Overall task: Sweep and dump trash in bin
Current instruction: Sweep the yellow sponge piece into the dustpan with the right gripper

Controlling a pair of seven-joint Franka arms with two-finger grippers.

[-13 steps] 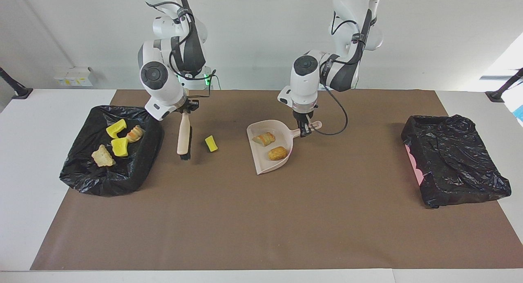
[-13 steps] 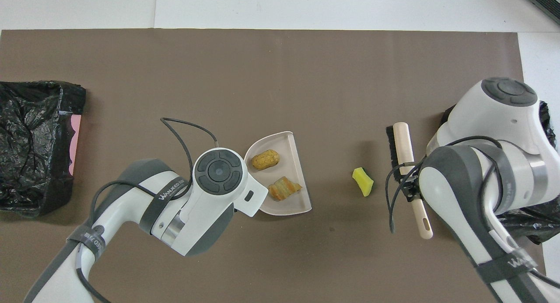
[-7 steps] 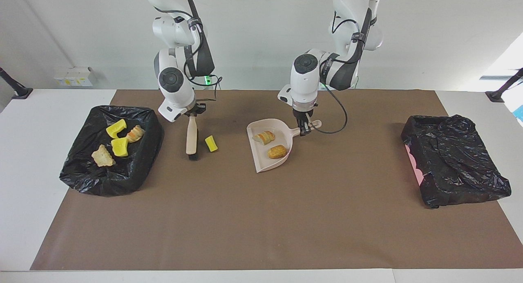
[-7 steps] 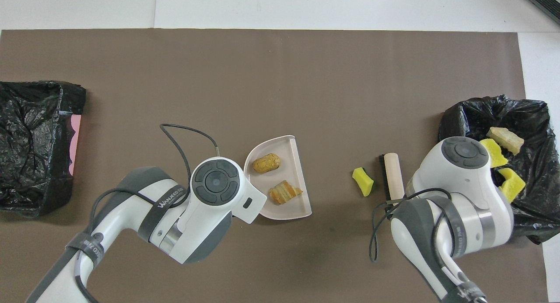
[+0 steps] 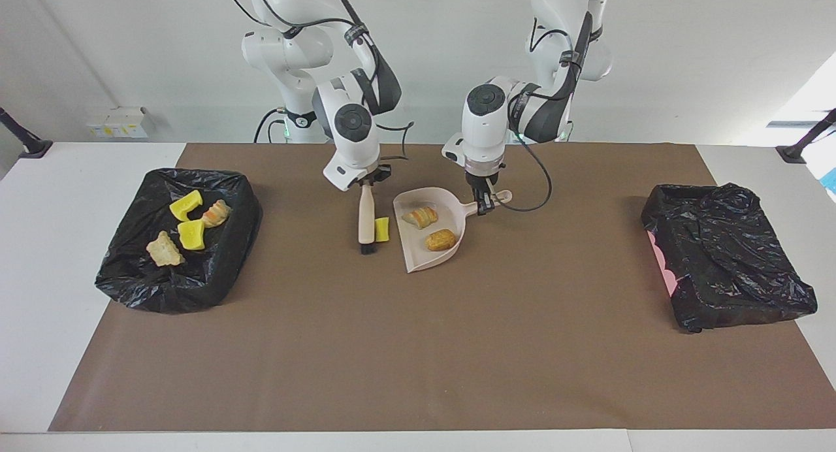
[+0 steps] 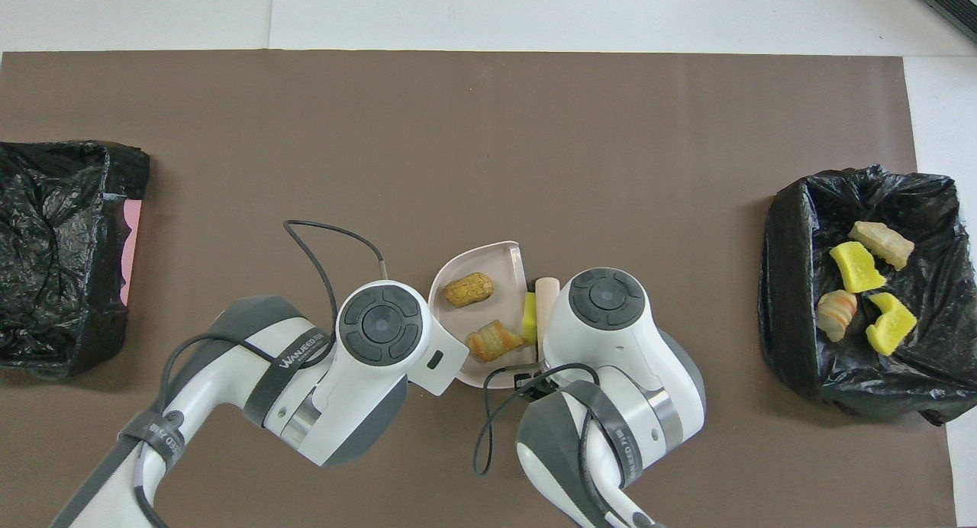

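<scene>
Dustpan point(image 5: 428, 233) taken as the landmark, sitting mid-mat on the brown table cover point(image 5: 418, 347). Left gripper point(image 5: 482, 206) is clamped tight on the dustpan's handle, at the side of the pan nearest the left arm's end. Right gripper point(image 5: 368, 179) is closed on the upper end of a wooden-handled brush point(image 5: 366, 220), which hangs just beside the pan's open edge, bristles down at the mat. One yellow chunk point(image 5: 382, 229) is pinched between brush and pan lip — touching the brush, right at the pan's mouth, not yet inside. Two tan-orange chunks lie in the pan: a striped bread-like piece point(image 5: 420, 217) nearer the robots, a rounder brown lump point(image 5: 441, 240) farther from them. Well apart from the dustpan, toward the right arm's end, an open black-lined bin point(image 5: 238, 223) holds four more pieces of trash point(image 5: 189, 228) — two yellow, two tan. Toward the left arm's end, equally far from the pan, a second bin point(image 5: 725, 256) lies under crumpled black plastic with a pink edge showing.
</scene>
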